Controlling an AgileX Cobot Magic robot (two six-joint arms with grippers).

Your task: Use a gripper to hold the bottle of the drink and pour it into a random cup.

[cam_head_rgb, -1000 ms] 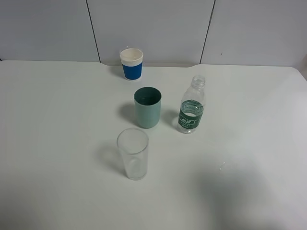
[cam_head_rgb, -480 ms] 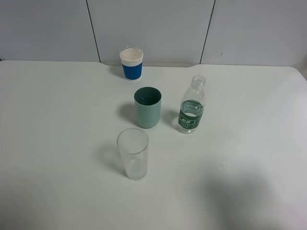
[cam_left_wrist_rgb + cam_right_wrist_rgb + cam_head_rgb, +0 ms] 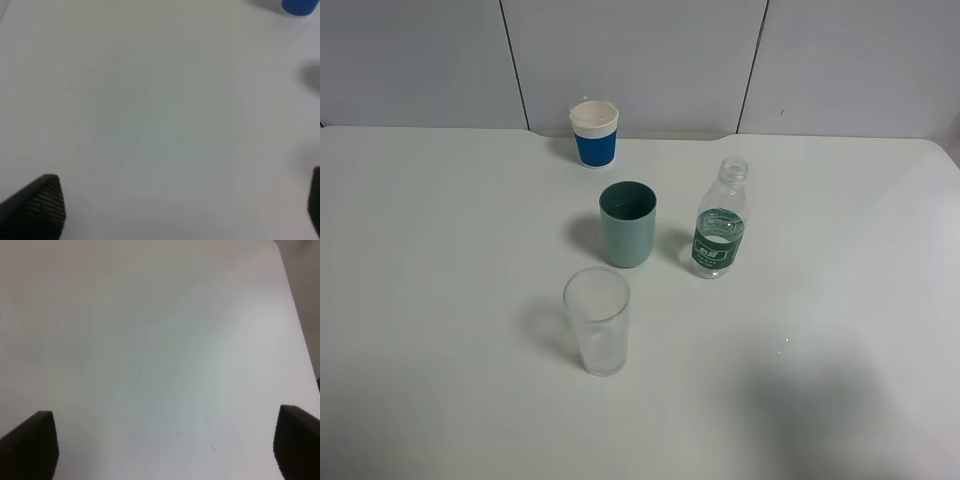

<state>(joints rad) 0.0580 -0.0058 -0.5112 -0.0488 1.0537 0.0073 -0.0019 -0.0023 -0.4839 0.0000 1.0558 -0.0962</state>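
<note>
The small clear bottle [image 3: 720, 218] with a dark green label stands upright and uncapped on the white table [image 3: 440, 250], just right of the teal-green cup [image 3: 627, 223]. Neither gripper shows in the exterior high view. In the left wrist view my left gripper [image 3: 180, 210] is open over bare table, with its black fingertips [image 3: 42, 202] at the frame edges. In the right wrist view my right gripper [image 3: 165, 450] is open over bare table, with its fingertips [image 3: 32, 442] wide apart. Neither holds anything.
A clear glass tumbler [image 3: 597, 320] stands in front of the teal cup. A blue-and-white paper cup [image 3: 594, 132] stands at the back by the wall; its blue base shows in the left wrist view [image 3: 300, 7]. Small droplets [image 3: 207, 435] lie on the table. The table's edge [image 3: 295, 310] shows in the right wrist view.
</note>
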